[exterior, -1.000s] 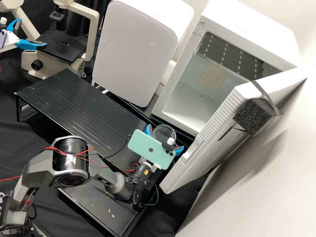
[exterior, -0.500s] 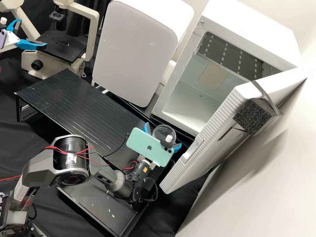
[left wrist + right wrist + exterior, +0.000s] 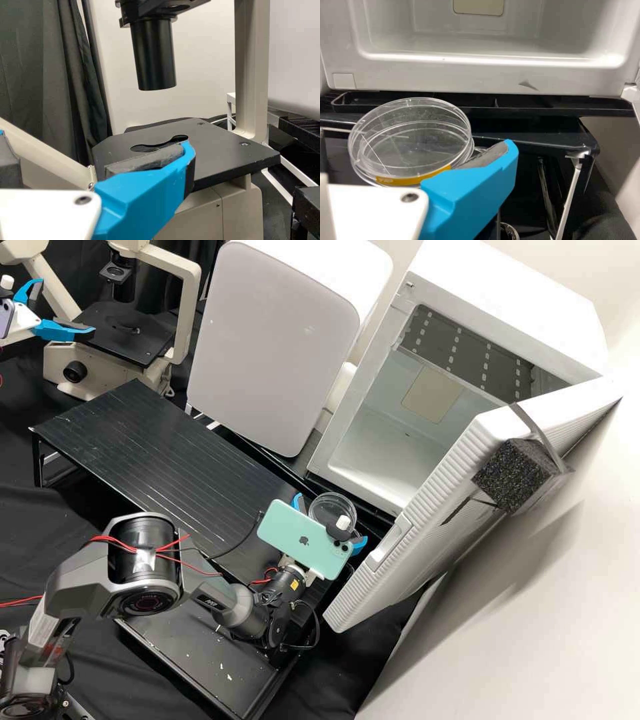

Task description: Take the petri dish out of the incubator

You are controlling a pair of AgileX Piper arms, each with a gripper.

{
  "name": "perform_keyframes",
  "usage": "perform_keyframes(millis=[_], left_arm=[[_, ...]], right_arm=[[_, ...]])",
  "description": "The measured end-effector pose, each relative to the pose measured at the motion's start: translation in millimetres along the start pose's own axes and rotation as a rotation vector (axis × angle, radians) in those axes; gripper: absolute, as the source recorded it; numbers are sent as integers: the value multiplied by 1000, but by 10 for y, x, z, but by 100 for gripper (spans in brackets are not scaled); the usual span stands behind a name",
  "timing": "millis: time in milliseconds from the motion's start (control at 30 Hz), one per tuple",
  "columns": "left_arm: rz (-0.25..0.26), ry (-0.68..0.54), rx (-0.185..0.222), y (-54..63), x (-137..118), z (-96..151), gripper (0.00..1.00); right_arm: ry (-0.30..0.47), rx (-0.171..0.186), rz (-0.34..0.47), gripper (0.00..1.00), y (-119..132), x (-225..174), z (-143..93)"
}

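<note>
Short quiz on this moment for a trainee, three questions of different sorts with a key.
1. True or false: the incubator stands with its door open.

2. Multiple choice: where is the petri dish?
A: inside the incubator
B: on the black stand
C: in the left gripper

3. Fill in: the instrument nearest the left gripper is the ____.

Key: 1 true; 2 B; 3 microscope.
</note>
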Motion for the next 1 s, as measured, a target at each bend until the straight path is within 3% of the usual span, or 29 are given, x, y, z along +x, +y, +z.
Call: perform_keyframes(millis=[33,1000], left_arm=[[0,0,0,0,0,0,100],[0,0,0,0,0,0,100]], right_arm=[[0,0,0,0,0,0,0],[2,4,6,0,1,7,-7]])
